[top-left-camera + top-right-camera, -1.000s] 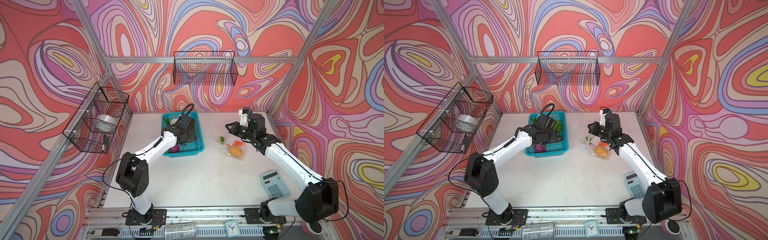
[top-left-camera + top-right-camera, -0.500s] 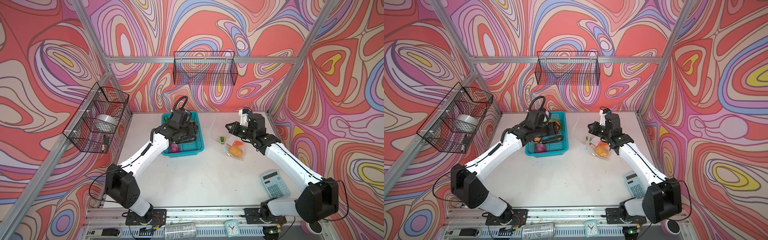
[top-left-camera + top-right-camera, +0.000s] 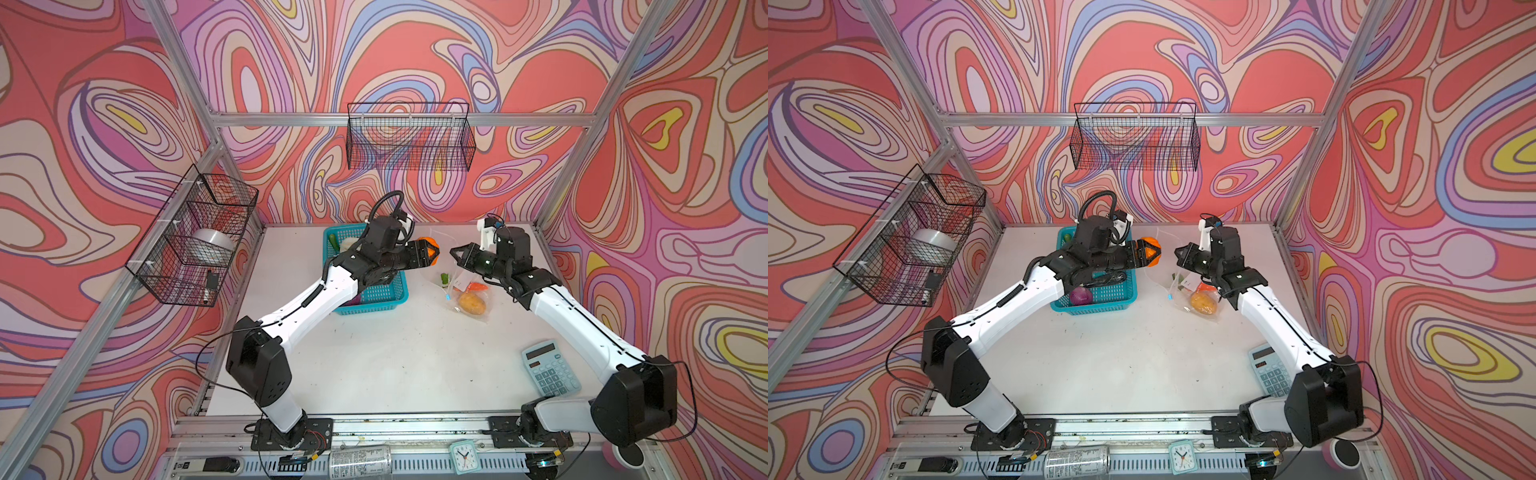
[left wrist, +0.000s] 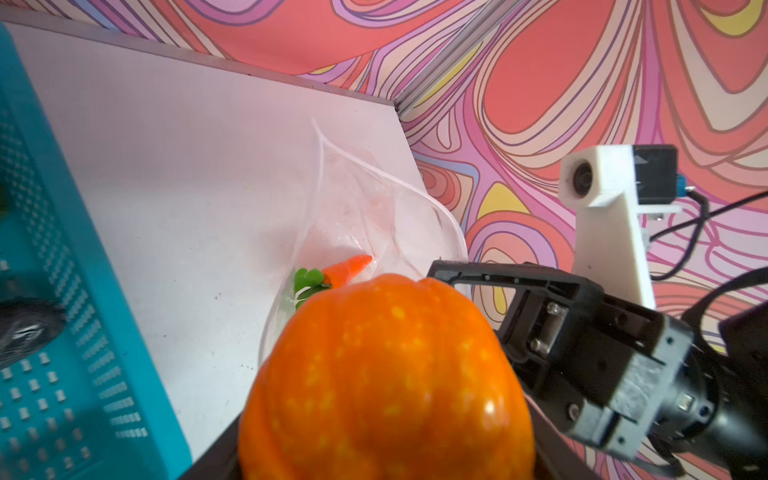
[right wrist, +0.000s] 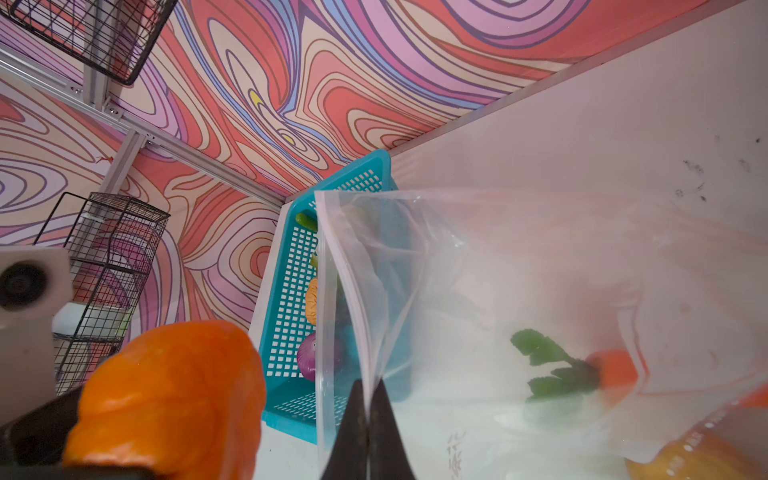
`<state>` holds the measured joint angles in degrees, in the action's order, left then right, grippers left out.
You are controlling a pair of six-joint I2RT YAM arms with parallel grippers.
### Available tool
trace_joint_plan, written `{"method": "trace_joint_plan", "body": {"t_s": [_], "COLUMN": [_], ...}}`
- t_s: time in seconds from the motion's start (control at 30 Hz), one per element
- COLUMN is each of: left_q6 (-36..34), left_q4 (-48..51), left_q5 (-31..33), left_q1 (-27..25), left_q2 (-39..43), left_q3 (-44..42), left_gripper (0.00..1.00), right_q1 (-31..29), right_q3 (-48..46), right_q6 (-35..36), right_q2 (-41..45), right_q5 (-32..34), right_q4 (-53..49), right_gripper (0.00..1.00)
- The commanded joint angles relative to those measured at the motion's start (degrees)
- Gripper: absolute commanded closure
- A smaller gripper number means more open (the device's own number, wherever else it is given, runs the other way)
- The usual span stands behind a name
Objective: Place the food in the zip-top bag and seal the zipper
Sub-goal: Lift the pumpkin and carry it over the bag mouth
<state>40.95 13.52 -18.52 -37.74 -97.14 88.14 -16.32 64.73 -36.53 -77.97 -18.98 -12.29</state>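
Left claw (image 3: pixel 433 252): grips pumpkin (image 4: pixel 386 374), facing right claw (image 3: pixel 454 252)
Right claw: pinches bag (image 5: pixel 498 270) rim
Label (image 3: pixel 458 284): below it — unreadable

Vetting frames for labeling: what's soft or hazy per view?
Left wrist view: the round orange toy pumpkin fills the foreground, soft at its lower edge; the teal plastic mesh basket is blurred. Right wrist view: that pumpkin is blurred, the orange toy carrot hazy behind the clear crinkly plastic bag. Both top views: sharp, evenly lit.
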Motion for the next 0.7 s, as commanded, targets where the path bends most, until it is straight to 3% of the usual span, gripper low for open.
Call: {"method": "trace_joint_plan", "body": {"t_s": [0.0,0.2,0.67], "left_q6": [1.3,-0.4,-8.5], "left_q4": [-1.4,1.2,23.5], "left_q5": [-0.5,5.0,17.3], "left_q1": [-0.8,-1.2,-3.0], "left_q2": [-3.1,-5.7,-13.7], "left_q3": [3.3,4.9,16.5], "left_gripper": [0.38,0.38,0.33], "right_q1": [-0.2,-0.2,-0.3], "right_q3": [0.0,-0.8,-1.7], "right_q6": [0.6,0.9,0.2], "right_q2": [2.3,3.7,3.8], "right_q5": [-0.6,-1.2,-4.6], "right_q4": [1.0,1.9,5.8], "right_gripper": [1.0,1.0,1.0]}}
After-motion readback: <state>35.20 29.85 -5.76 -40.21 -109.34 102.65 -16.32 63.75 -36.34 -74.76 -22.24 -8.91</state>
